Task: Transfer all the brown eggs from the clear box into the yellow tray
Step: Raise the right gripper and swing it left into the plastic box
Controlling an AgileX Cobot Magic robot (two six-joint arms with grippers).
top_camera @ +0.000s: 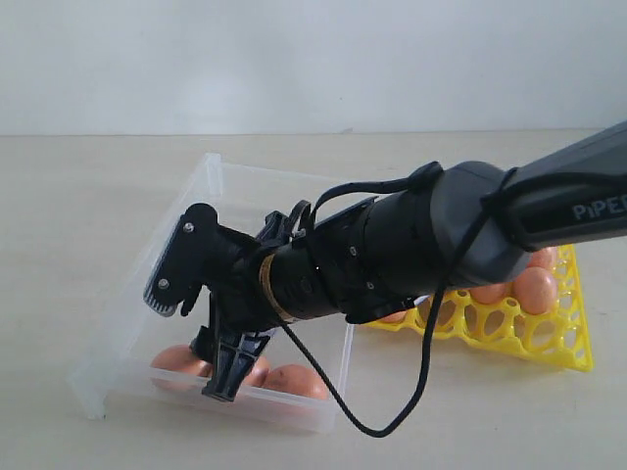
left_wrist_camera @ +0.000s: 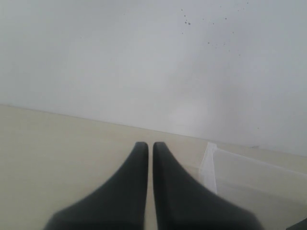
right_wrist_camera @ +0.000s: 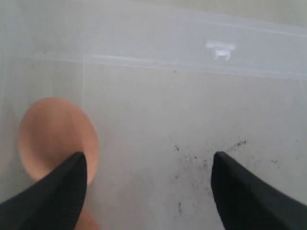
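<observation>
Hovering in the clear box [top_camera: 137, 304], the right claw [right_wrist_camera: 148, 163] is spread beside a brown egg [right_wrist_camera: 53, 134], seemingly to straddle it; the left claw [left_wrist_camera: 150, 146] sits clenched.

Left hand [left_wrist_camera: 149, 145], fingers almost together, above pale table [left_wrist_camera: 57, 153], clear box [left_wrist_camera: 249, 175] corner nearby, white wall [left_wrist_camera: 120, 57] behind

Black arm [top_camera: 392, 259] with a grey housing [top_camera: 480, 230], white lettering [top_camera: 598, 209], a yellowish band [top_camera: 266, 286], a looping black cable [top_camera: 424, 377], and silver screws [top_camera: 187, 227] on the pincer [top_camera: 193, 343].
</observation>
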